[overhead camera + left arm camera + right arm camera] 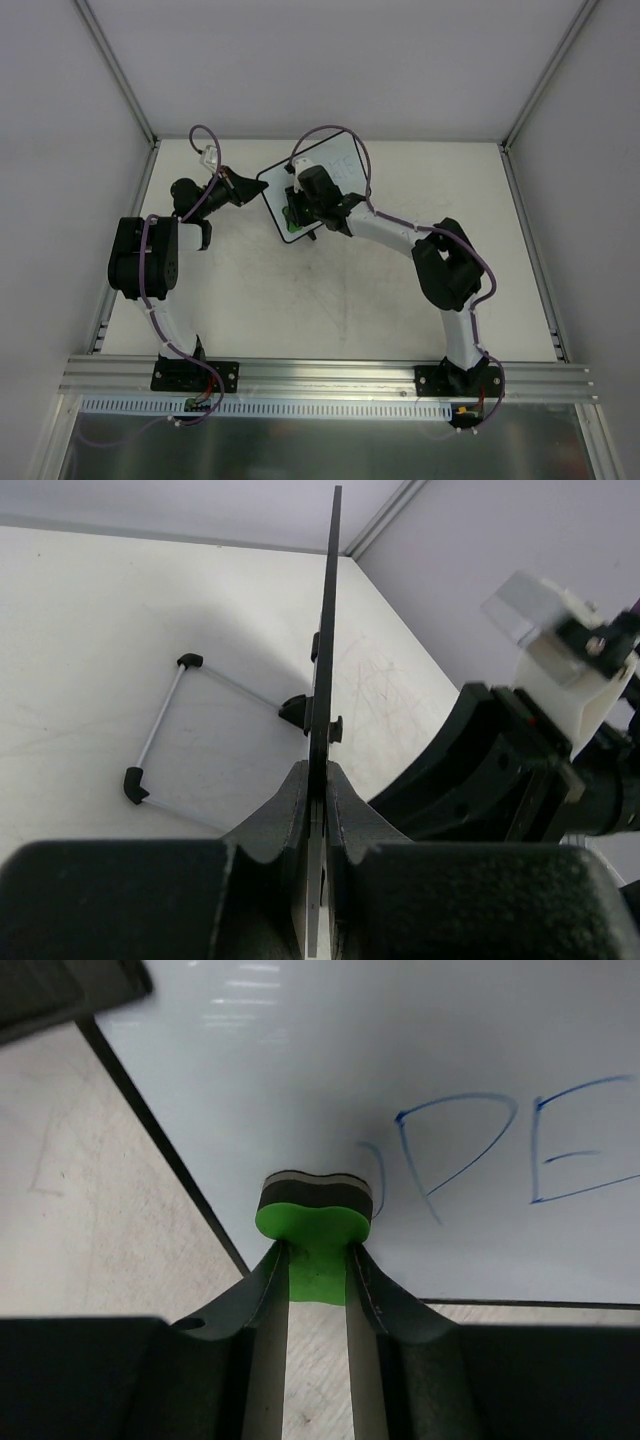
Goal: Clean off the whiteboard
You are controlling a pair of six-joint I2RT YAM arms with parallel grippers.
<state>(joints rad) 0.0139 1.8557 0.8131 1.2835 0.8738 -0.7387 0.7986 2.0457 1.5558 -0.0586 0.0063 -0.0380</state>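
We find the whiteboard (pixel 335 160) in the upper middle of the overhead frame, propped up askew on the pale table (pixel 300 310). At the bottom centre of the left wrist view, the left gripper (pixel 322 780) is clamped on its thin black edge, and the board shows there edge-on as a dark blade. The right gripper (pixel 318 1250) pinches a green eraser (pixel 315 1222) at the lower middle of the right wrist frame, dark felt face toward the glossy white surface. It looks pressed on, though we cannot be sure of contact. Just right of it sits blue lettering (pixel 455 1150), not yet wiped.

To wipe well, we would hold the felt flat, sweep rightward across the strokes with even pressure, and let the left clamp brace the board against the push. The foam block is soft, squeezed to a waist by the grip. The board is smooth and reflective.
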